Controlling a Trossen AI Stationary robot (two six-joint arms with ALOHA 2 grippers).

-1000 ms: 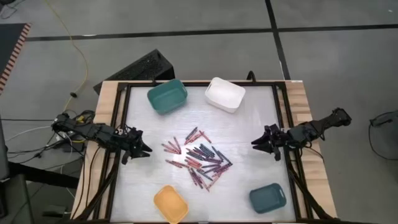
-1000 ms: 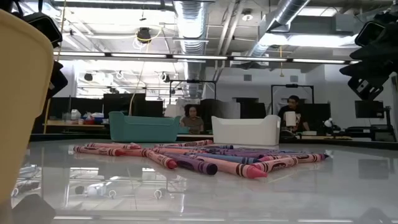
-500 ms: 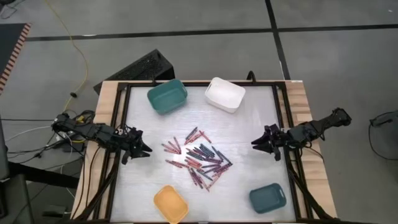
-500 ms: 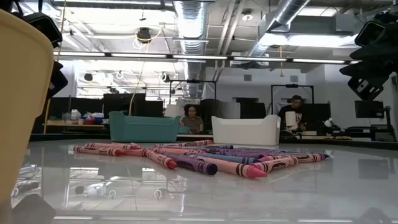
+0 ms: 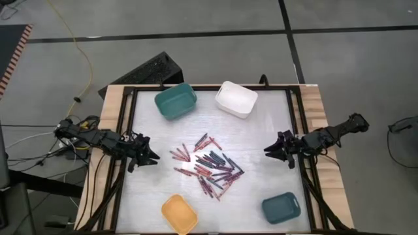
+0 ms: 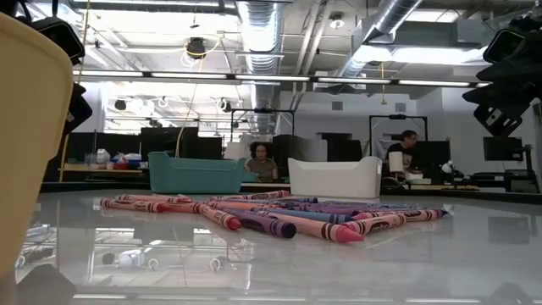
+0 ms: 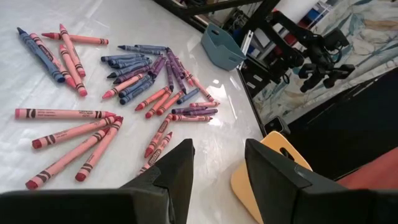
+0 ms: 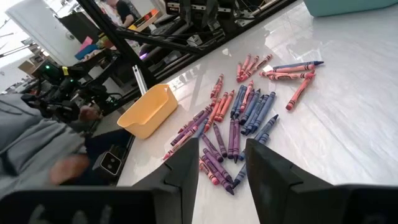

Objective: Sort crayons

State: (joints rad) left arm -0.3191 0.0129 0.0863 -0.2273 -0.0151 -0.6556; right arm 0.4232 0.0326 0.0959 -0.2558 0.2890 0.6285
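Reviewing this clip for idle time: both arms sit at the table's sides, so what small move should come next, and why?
Probably the right gripper should reach in toward the pile of thin red, pink and purple crayons and line up on one at its near edge. Its fingers stand open and empty, the left gripper waits likewise, and every crayon lies unsorted mid-table.

The crayons lie heaped mid-table with bare tabletop on both sides. A teal bin, white bin, yellow bin and second teal bin flank them toward the corners.
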